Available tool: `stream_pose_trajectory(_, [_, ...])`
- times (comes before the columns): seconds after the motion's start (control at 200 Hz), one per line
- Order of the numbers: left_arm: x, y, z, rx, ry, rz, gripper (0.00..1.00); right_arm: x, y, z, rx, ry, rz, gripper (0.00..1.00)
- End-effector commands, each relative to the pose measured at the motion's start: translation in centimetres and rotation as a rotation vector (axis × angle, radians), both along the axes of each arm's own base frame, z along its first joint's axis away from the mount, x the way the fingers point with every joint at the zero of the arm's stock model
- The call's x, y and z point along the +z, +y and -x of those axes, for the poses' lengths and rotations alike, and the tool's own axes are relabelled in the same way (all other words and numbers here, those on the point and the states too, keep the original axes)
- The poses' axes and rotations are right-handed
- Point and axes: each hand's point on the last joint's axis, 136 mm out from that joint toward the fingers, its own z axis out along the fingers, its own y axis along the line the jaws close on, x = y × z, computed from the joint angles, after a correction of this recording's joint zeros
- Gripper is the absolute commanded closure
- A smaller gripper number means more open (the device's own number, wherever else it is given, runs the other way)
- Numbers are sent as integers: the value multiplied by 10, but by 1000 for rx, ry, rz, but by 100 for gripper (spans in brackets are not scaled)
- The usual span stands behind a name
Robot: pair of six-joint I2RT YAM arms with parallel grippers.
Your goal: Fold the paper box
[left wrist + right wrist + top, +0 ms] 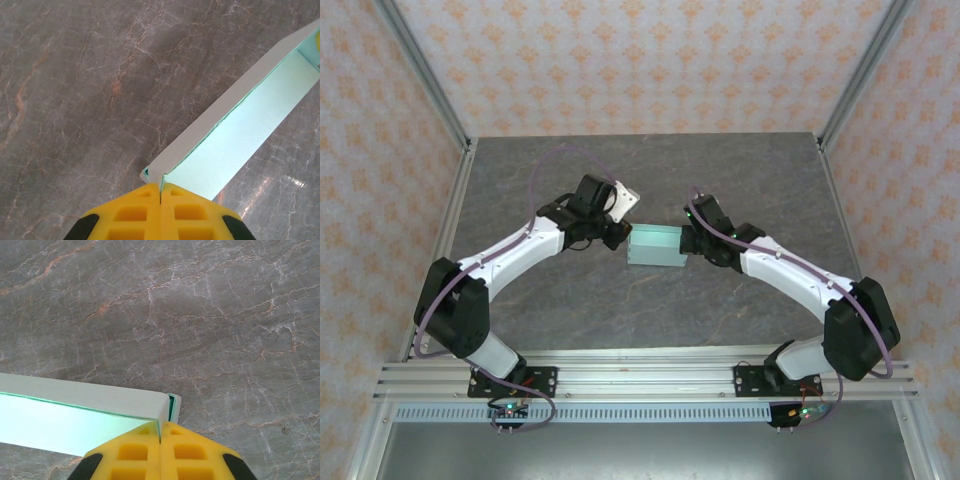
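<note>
Grey marble table (570, 310), pinched mint paper box (656, 246)

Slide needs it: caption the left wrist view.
Left tool pinching an edge of the mint paper box, marbled table beneath.

Right gripper (160, 429) clamps the paper box (80, 396) at its corner

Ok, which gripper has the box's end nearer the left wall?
The left gripper: it is shut on the box at that end, while the right gripper pinches the opposite end.
</note>
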Motion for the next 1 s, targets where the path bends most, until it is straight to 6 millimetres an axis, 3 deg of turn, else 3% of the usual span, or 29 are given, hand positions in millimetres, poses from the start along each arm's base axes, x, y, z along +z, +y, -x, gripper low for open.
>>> stream_pose_trajectory(0.0, [13, -15, -6, 89, 20, 74, 100, 12, 4, 1, -25, -22, -18, 100])
stream_pose_trajectory(0.235, [14, -19, -17, 290, 82, 186, 100, 10, -1, 2, -88, -35, -48, 100])
stream_pose_trajectory(0.51, [13, -30, -17, 373, 96, 251, 100, 14, -1, 2, -107, -54, -62, 100])
stream_pose_trajectory(0.726, [14, -25, -20, 423, 87, 256, 100, 14, -2, 1, -106, -56, -56, 100])
stream_pose_trajectory(0.996, [-3, -16, -19, 468, 85, 239, 100, 13, -3, 0, -110, -62, -47, 100])
